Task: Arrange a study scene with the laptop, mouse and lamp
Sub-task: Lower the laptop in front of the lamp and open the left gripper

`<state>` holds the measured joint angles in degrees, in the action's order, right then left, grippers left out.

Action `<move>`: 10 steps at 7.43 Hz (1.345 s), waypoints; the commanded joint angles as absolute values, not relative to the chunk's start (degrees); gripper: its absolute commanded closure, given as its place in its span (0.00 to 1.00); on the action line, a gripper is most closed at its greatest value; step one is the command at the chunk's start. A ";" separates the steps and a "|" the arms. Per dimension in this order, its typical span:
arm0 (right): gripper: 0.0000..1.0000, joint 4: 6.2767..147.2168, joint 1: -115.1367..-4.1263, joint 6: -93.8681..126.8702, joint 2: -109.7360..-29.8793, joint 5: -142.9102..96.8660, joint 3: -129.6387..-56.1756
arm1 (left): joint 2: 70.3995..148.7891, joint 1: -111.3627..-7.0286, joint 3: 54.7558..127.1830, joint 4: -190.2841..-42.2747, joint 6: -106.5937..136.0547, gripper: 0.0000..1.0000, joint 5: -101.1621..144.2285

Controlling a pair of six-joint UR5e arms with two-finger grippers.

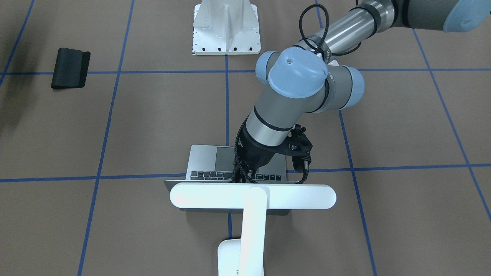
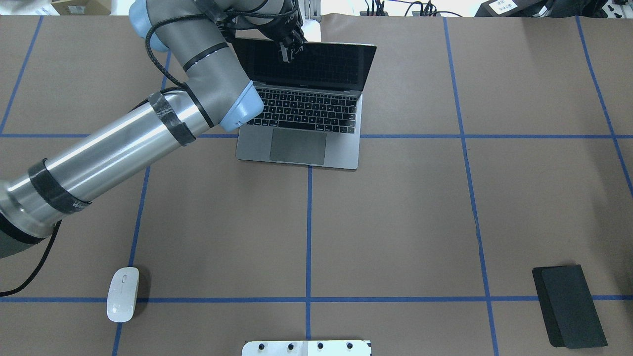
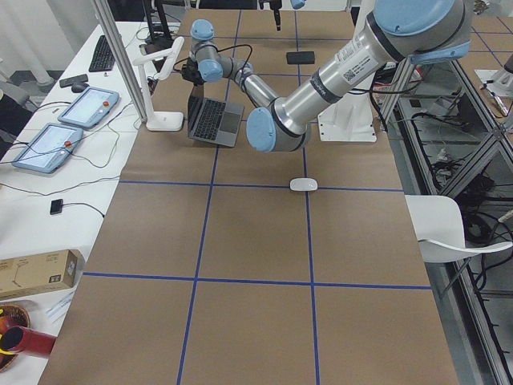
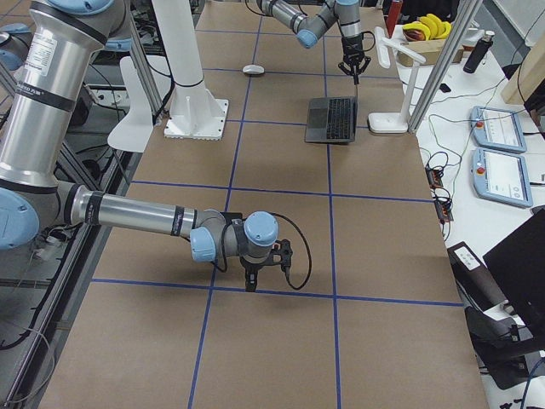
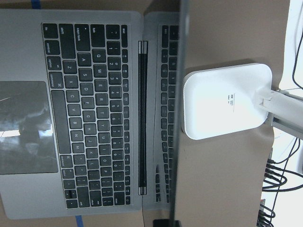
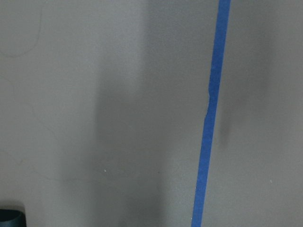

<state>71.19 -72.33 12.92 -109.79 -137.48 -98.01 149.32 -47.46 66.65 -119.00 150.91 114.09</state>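
The grey laptop (image 2: 301,123) stands open at the table's far side, with its screen about upright. My left gripper (image 2: 287,49) straddles the top edge of the lid, and its fingers look shut on it. The left wrist view shows the keyboard (image 5: 90,113) and the lid edge-on. The white lamp (image 1: 253,196) stands just behind the laptop with its light bar over the lid; its base (image 5: 227,101) shows in the left wrist view. The white mouse (image 2: 122,294) lies alone at the near left. My right gripper (image 4: 253,281) hangs low over bare paper far from these things; it is open.
A thin black mat (image 2: 568,306) lies at the near right. A white ribbed bracket (image 1: 226,28) sits at the table's near middle edge. Blue tape lines (image 2: 309,222) divide the brown paper. Tablets and cables lie on a side table beyond the lamp.
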 commanded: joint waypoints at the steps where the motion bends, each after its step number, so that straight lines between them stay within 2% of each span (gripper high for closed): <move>1: 0.00 71.19 -72.33 12.92 -109.78 -137.55 -98.00 | 149.59 -47.20 65.39 -120.50 150.65 1.00 112.85; 5: 0.00 71.19 -72.33 12.92 -109.69 -137.55 -97.56 | 148.19 -47.20 65.39 -123.56 148.81 1.00 111.27; 6: 0.00 71.19 -72.33 12.92 -109.60 -137.55 -97.56 | 147.14 -47.20 66.09 -124.10 147.32 0.80 111.27; 7: 0.00 71.19 -72.33 12.92 -109.60 -137.55 -97.56 | 146.69 -47.20 66.79 -124.45 147.04 0.65 111.36; 9: 0.00 71.19 -72.33 12.92 -109.60 -137.64 -97.65 | 141.09 -47.20 71.61 -130.22 147.04 0.57 111.36; 10: 0.00 71.28 -72.33 13.01 -109.43 -137.72 -97.56 | 138.72 -47.28 74.76 -131.73 146.95 0.47 111.53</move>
<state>71.21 -72.33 12.94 -109.55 -137.65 -97.58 141.91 -47.20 71.17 -129.19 147.08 111.39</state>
